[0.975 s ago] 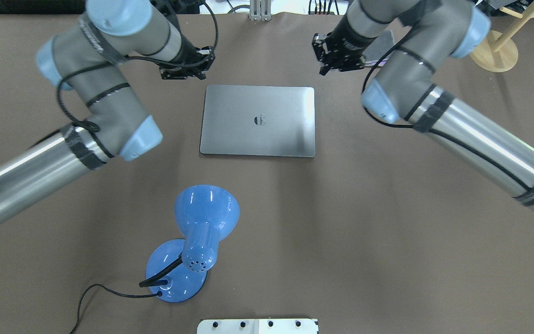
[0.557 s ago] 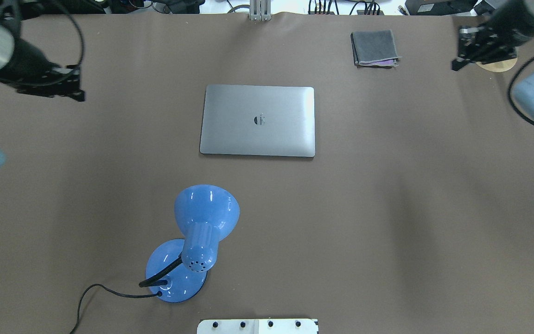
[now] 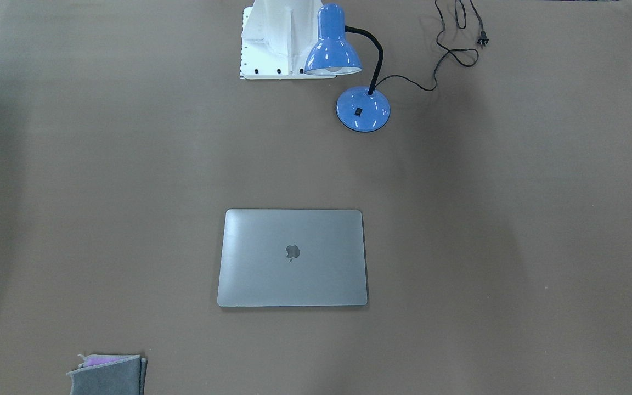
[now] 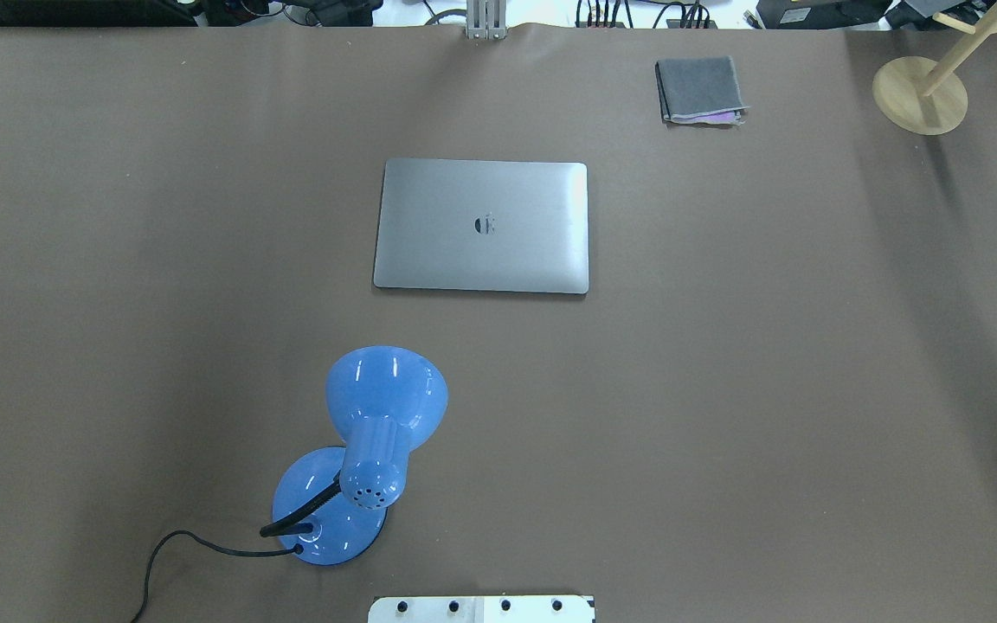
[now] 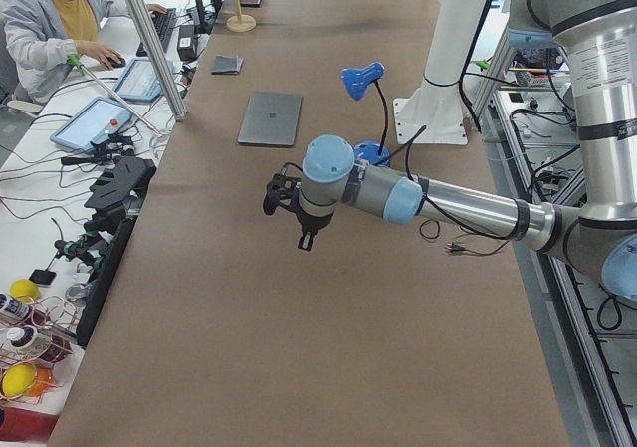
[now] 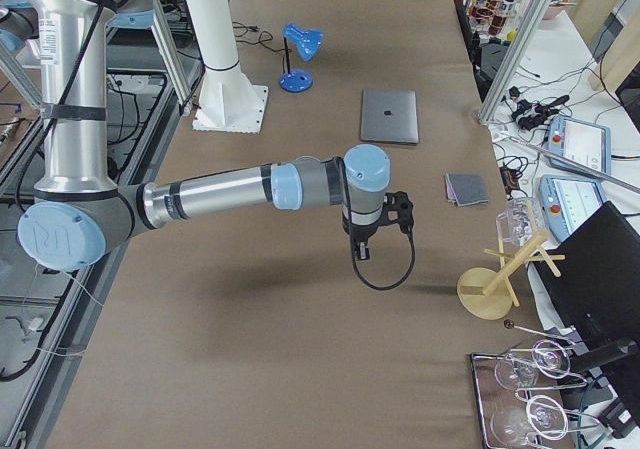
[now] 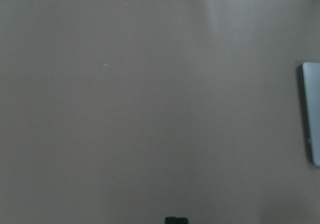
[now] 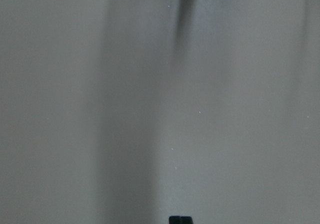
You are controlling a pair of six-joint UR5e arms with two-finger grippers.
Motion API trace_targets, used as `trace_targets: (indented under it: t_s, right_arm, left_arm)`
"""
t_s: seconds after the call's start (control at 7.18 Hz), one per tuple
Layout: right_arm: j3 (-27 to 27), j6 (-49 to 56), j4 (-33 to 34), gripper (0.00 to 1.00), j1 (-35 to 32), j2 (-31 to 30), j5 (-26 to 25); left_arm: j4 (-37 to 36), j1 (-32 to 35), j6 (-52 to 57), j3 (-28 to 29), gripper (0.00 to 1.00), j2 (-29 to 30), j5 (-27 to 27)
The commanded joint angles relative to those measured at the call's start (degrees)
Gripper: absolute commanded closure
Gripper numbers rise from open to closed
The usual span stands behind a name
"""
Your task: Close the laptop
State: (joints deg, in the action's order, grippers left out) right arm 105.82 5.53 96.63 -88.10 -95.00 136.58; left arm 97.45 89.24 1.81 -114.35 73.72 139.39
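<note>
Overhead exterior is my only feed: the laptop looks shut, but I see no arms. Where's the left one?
Observer: Left pincer hangs above the table toward the robot's left end, well apart from the laptop.
Operator: And the right?
Observer: Right pincer hangs above the table toward the opposite end, also apart from the laptop.
Operator: What's in the left wrist view?
Observer: Mostly table, with one laptop edge at its right margin.
</note>
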Motion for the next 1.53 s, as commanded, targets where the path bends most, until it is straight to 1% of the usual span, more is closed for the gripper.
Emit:
trace_targets:
  t_s: [0.0,0.14,0.28,0.42,0.84,1.11,1.39]
  right_arm:
    - [0.1,4.3,0.7,0.00,-2.4,-1.8,-1.3]
    - [0.2,4.5,0.8,0.00,-3.8,-2.2,-2.0]
    - [0.4,4.5,0.8,0.00,-3.8,-2.2,-1.9]
    - [0.4,4.5,0.7,0.00,-3.8,-2.2,-1.9]
    - [0.7,4.0,0.8,0.00,-3.7,-1.7,-1.9]
    - [0.6,3.9,0.7,0.00,-3.7,-1.6,-2.1]
    - [0.7,4.4,0.5,0.00,-3.7,-1.9,-1.9]
  left_arm:
    - [-0.7,3.1,6.1,4.4,0.02,-1.6,-4.7]
    - [-3.6,3.3,6.2,3.6,0.02,-2.2,-4.7]
    - [-5.5,3.0,6.2,3.9,0.02,-1.7,-4.7]
    - [-5.7,2.8,6.2,5.3,0.02,-0.6,-4.9]
    - [-5.9,2.9,5.6,7.1,0.02,4.7,-4.8]
    - [-6.3,3.1,4.7,7.3,0.02,6.3,-4.8]
    - [-6.7,3.3,4.7,7.1,0.02,6.7,-4.5]
